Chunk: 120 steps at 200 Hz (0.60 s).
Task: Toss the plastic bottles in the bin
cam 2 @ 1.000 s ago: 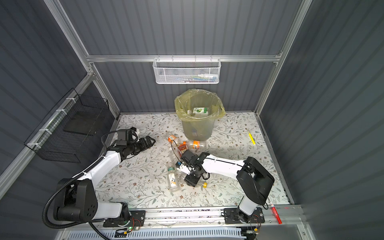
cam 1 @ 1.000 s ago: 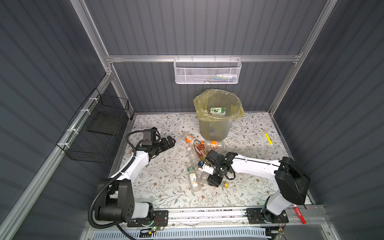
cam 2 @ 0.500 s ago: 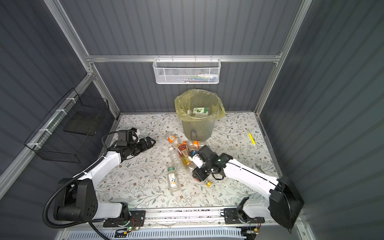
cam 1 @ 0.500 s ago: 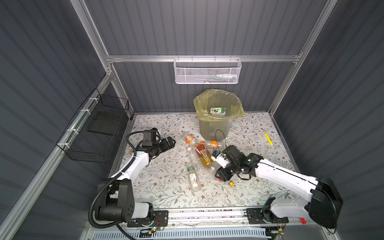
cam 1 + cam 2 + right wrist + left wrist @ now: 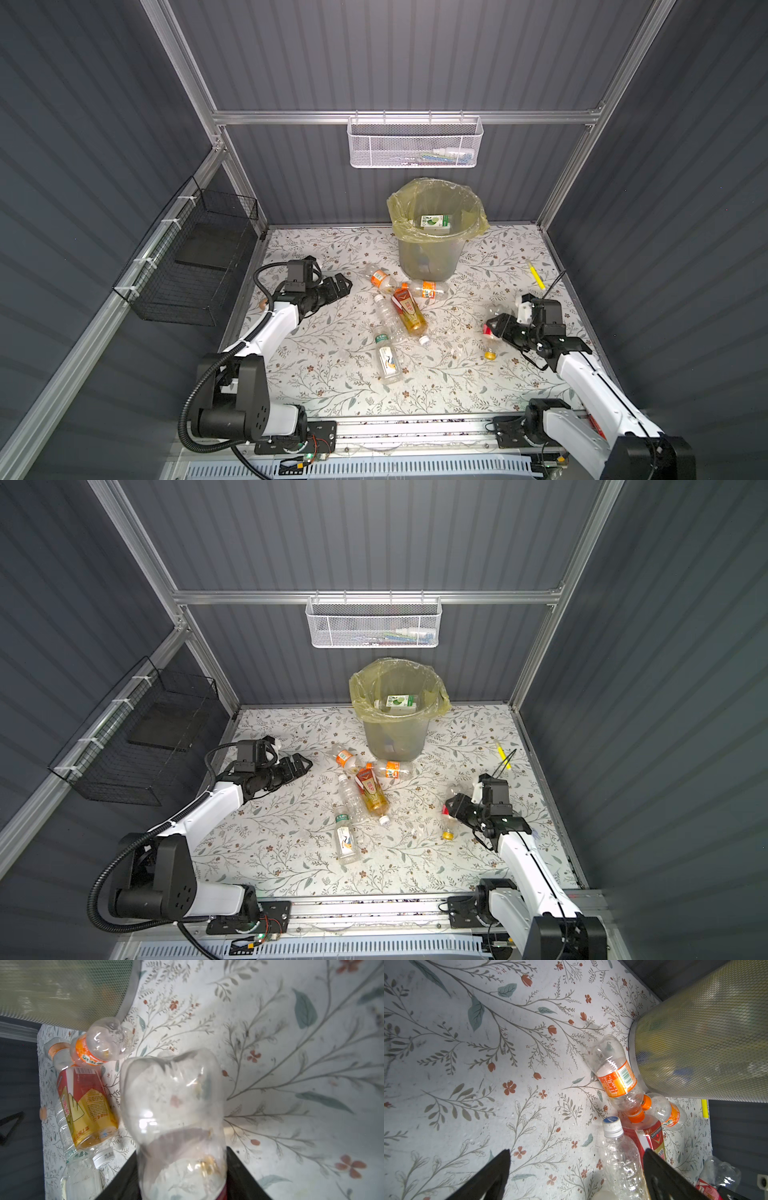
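**Step in hand: one grasped bottle ready for carriage to the bin.**

The right jaws are clenched on a clear red-labelled bottle (image 5: 491, 344) at the right of the worktop (image 5: 332, 390), well apart from the bin (image 5: 430, 259). The next move, as judged, calls for raising the bottle above the rim, carrying it over the opening and releasing it there. The left jaws stand wide apart and empty, near the loose bottles (image 5: 409, 311) lying in front of the bin. The right wrist view shows the jaws pressing both sides of the bottle, a contact the top views do not resolve. Only the top views show a green-labelled bottle (image 5: 434, 221) already inside the bin.
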Available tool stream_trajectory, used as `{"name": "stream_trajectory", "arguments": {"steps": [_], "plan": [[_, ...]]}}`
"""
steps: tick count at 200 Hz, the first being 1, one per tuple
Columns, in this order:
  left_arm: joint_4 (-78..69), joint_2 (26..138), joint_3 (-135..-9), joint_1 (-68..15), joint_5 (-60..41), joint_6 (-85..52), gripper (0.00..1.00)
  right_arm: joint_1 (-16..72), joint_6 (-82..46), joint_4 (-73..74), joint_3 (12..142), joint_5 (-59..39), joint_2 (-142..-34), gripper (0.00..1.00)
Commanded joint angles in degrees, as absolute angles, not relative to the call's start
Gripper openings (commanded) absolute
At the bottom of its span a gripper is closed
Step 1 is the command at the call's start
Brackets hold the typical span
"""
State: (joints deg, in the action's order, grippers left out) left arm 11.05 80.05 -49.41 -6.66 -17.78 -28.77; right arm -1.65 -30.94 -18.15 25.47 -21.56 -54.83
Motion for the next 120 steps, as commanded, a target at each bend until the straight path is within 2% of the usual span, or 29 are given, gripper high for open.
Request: {"name": "stream_trajectory", "arguments": {"steps": [1, 34, 60, 84, 96, 113, 120], "plan": [[11.1, 80.6, -49.3, -6.5, -20.5, -29.2, 0.99, -3.0, -33.5, -14.2, 26.5, -25.4, -56.3, 0.53], [11.4, 79.5, -48.5, -6.5, -20.1, -28.7, 0.99, -3.5, -31.7, -17.1, 37.8, -25.6, -60.5, 0.55], [13.7, 78.4, -48.0, -6.6, -19.9, -27.4, 0.98, -2.9, -34.3, -20.7, 60.4, -27.6, -68.4, 0.55], [15.0, 76.7, -47.6, -6.7, -19.7, -26.6, 0.98, -1.4, -40.4, -20.0, 84.5, -31.2, -77.6, 0.72], [16.4, 76.1, -47.5, -6.7, -19.4, -25.7, 0.99, -1.4, -42.0, -21.4, 93.3, -32.8, -82.5, 0.87], [17.6, 75.1, -46.8, -6.8, -19.3, -25.1, 0.99, -1.4, -41.9, -25.4, 99.3, -37.6, -88.0, 0.99], [17.9, 74.5, -46.4, -7.0, -19.3, -25.2, 0.99, -1.4, -41.3, -25.9, 98.4, -38.1, -88.6, 0.99]]}}
